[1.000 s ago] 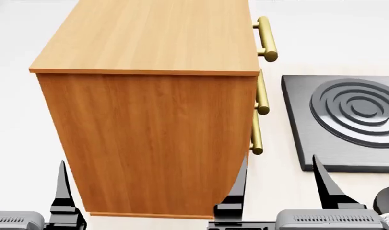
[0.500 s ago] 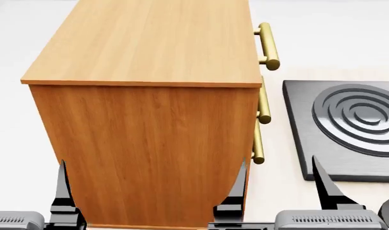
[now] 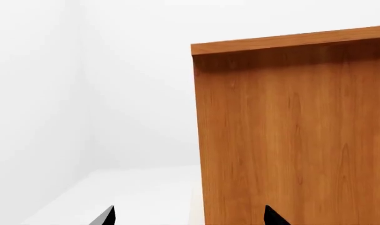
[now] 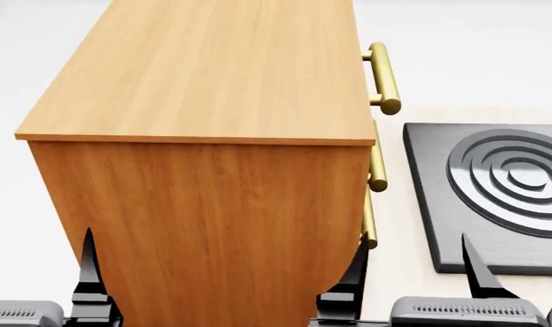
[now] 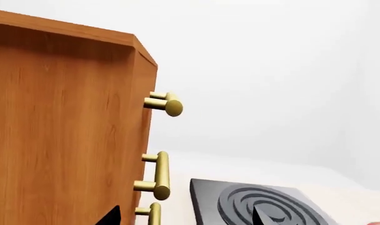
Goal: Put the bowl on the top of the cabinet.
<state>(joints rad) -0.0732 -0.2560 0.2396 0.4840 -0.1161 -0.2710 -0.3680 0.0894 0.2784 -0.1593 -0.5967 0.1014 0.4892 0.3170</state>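
The bowl's reddish rim is in view at the bottom right edge of the right wrist view. The cabinet (image 4: 203,75) is tall and orange-brown, and it fills the centre of the head view with its flat top bare. It also shows in the left wrist view as the cabinet's side panel (image 3: 290,131) and in the right wrist view as the same panel (image 5: 58,117). My left gripper (image 4: 35,272) is open low at the cabinet's left side, also seen as the left gripper (image 3: 190,218). My right gripper (image 4: 414,272) is open at the cabinet's right front corner, also seen as the right gripper (image 5: 186,216). Both hold nothing.
Brass bar handles (image 4: 383,75) stick out of the cabinet's right face, shown too as handles (image 5: 160,176). A black square slab with raised rings (image 4: 493,184) lies on the pale surface right of the cabinet, shown too as the slab (image 5: 258,201). White floor lies left.
The cabinet's top edge has slid lower in the head view and more of the top shows. The right gripper's fingers sit slightly lower in the frame. Both stay open.
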